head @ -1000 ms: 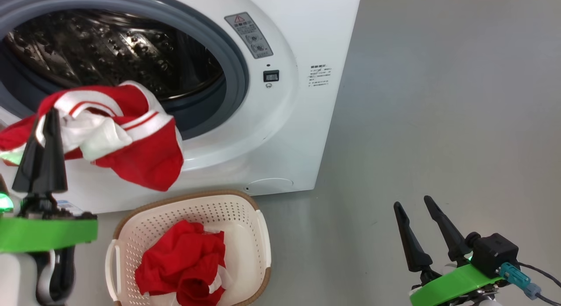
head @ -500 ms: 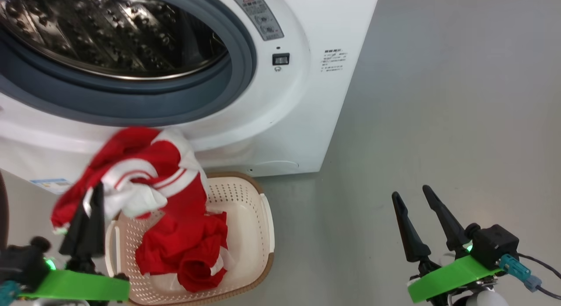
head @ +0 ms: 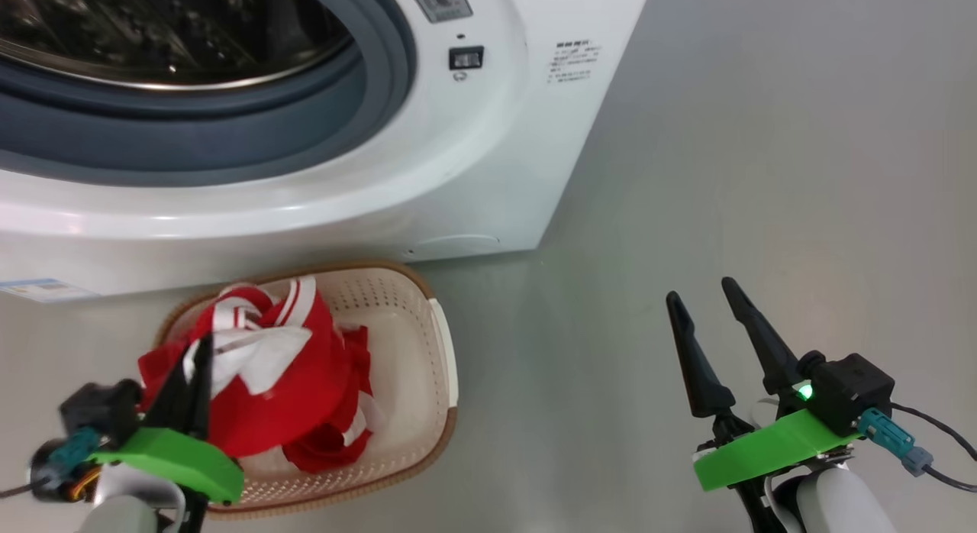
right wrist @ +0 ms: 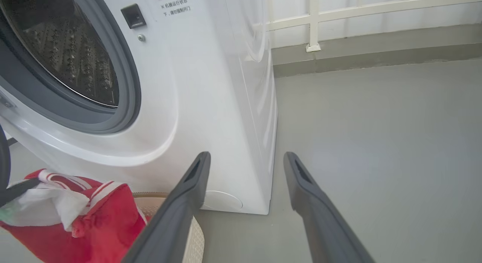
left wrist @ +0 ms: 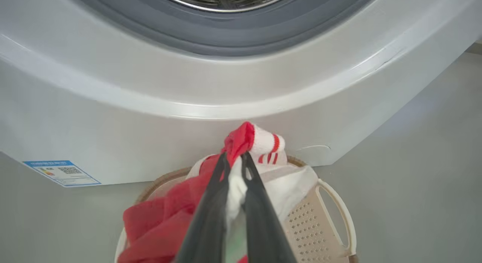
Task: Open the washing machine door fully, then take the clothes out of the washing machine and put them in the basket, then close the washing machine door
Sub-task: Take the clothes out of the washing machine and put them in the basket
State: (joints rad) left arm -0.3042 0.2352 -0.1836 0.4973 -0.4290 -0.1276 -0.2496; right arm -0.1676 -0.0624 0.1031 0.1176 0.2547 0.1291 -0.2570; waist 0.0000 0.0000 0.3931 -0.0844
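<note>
Lowered over the basket (head: 444, 348), clothes (head: 294, 384) hang from left gripper (left wrist: 234, 159) near blue label (left wrist: 62, 173).

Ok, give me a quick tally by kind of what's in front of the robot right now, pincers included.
Washing machine: 1
Basket: 1
Red-and-white garments: 2 (held garment, loose garment lying in the basket)
Pincers: 2 (left pincer shut on the held garment, right pincer open and empty)
Total: 6
</note>
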